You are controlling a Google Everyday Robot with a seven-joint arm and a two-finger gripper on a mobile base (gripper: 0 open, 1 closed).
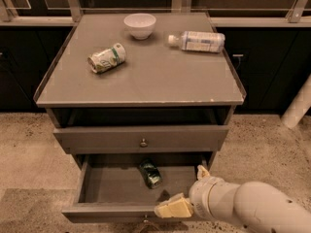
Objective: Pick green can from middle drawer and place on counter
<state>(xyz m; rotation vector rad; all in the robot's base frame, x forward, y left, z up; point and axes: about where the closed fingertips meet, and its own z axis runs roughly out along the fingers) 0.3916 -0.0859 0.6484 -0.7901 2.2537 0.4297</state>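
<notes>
The green can (150,174) lies on its side at the back middle of the open drawer (109,186), the lowest one, which is pulled out. My gripper (187,191) is over the drawer's front right corner, to the right of the can and nearer me, not touching it. Its cream fingers (173,208) stand apart and hold nothing. The counter (146,79) is the grey top of the cabinet, above the drawers.
On the counter are a white bowl (140,24) at the back, a plastic bottle (198,41) lying at the back right, and a pale can with a green band (106,58) lying at the left. The upper drawer (141,139) is shut. A white post (297,106) stands at the right.
</notes>
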